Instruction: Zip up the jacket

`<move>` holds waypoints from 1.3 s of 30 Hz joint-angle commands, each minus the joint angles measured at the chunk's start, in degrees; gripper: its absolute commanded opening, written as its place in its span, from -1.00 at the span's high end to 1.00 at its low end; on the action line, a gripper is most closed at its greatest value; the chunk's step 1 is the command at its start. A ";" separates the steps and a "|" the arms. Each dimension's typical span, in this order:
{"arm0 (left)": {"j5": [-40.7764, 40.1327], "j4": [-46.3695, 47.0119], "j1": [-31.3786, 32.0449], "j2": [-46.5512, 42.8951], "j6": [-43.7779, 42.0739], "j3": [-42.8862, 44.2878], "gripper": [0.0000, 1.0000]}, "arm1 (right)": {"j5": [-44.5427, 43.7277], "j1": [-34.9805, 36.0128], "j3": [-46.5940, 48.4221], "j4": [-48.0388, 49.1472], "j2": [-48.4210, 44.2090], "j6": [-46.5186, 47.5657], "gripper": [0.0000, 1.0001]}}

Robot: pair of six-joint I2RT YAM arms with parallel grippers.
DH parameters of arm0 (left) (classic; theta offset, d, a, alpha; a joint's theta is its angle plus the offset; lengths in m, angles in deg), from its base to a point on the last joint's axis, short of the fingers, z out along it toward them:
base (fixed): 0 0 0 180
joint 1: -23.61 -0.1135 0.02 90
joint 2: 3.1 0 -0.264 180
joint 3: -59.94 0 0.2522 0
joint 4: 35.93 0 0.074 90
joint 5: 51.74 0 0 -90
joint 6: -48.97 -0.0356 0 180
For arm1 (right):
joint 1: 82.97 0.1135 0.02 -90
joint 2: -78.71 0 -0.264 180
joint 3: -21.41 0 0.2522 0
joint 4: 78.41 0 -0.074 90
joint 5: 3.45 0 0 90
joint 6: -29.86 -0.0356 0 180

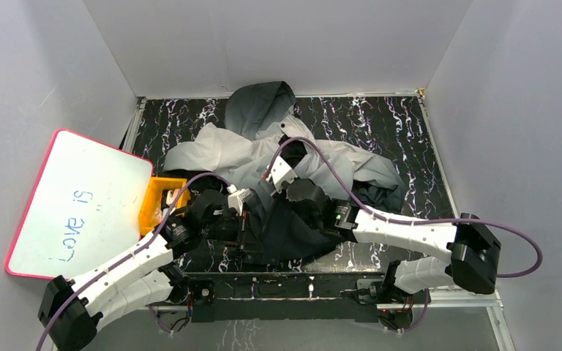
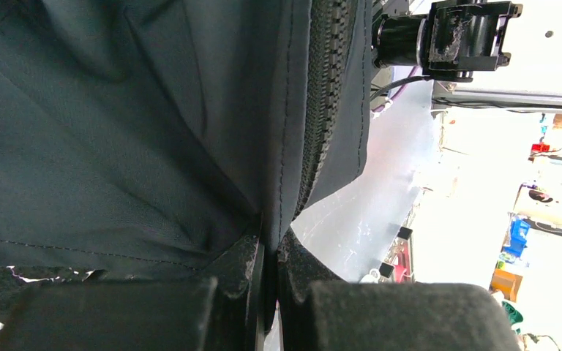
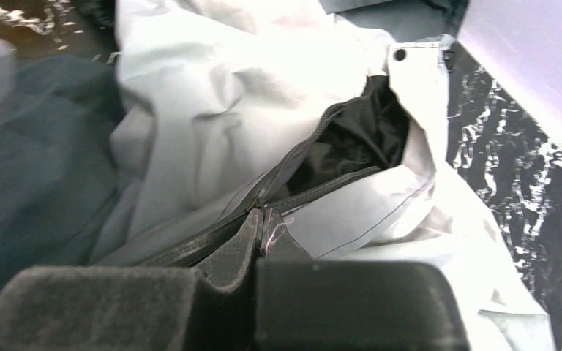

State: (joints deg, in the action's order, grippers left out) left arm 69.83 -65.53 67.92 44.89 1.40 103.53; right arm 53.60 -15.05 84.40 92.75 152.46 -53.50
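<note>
Jacket [image 1: 219, 150] lies crumpled mid-bench [image 1: 380, 124], hood toward the far wall, dark lower part near the arm bases. Left claw [image 2: 269, 256] is pinched narrow on a thin fold of dark cloth just beside the zipper teeth [image 2: 322, 95], low on the front edge. Right claw [image 3: 262, 223] is clamped tight right where the two zip tracks meet; can't tell if it has the pull tab itself or only the tape. Beyond that point the zip gapes, with black lining [image 3: 366, 128] showing and a snap [image 3: 399, 54] at the far flap.

Judged step: anchor the bottom, run the slider up.

Risks:
- The left hold is a small bite of slick cloth, so a hard pull from the right could slide it out and the whole jacket would drag along.
- Pale fabric is bunched close to the track and could get eaten by the slider and jam it.
- Tracks are curved and slack, so the slider could stall.
- The purple cable [image 1: 336, 172] draped over the jacket might snag.
</note>
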 commanded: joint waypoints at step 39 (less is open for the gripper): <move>-0.09 -14.40 0.38 -11.71 2.17 -0.60 1.00 | -1.33 -43.09 53.41 -0.94 20.39 14.87 1.00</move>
State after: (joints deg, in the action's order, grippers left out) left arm 64.39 -69.05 67.55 34.25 3.19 103.42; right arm 60.25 -50.94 128.01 81.24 173.05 -42.77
